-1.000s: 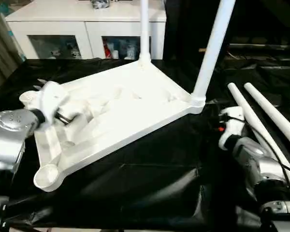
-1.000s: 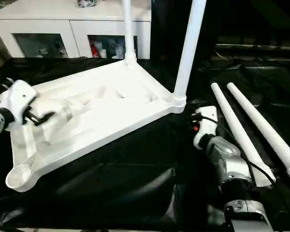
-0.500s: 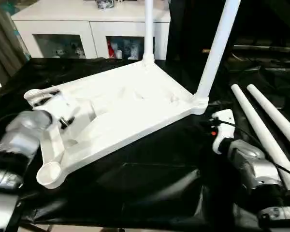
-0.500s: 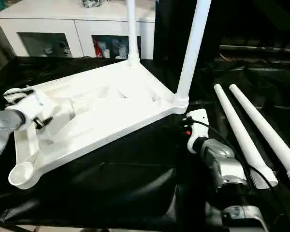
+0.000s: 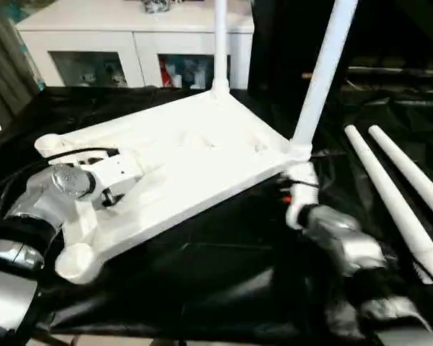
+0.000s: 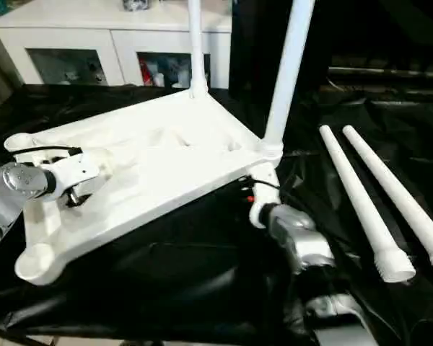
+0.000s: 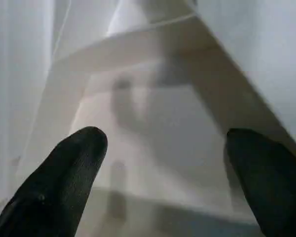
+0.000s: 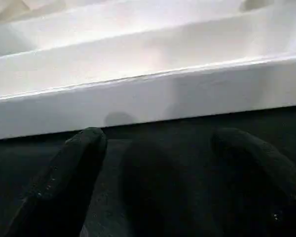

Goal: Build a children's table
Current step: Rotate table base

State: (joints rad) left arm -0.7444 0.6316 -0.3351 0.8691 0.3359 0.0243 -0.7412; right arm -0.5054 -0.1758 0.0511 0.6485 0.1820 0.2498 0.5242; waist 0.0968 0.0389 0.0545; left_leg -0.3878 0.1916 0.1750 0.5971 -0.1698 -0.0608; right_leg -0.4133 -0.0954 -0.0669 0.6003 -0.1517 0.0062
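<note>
Two fitted legs [image 5: 314, 86] run off above the tabletop [image 5: 187, 158].

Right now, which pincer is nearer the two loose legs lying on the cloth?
Right. The right pincer sits at the tabletop's near edge by the corner with a fitted leg, the loose legs off to its right. The left pincer is over the tabletop's far-left end.
</note>
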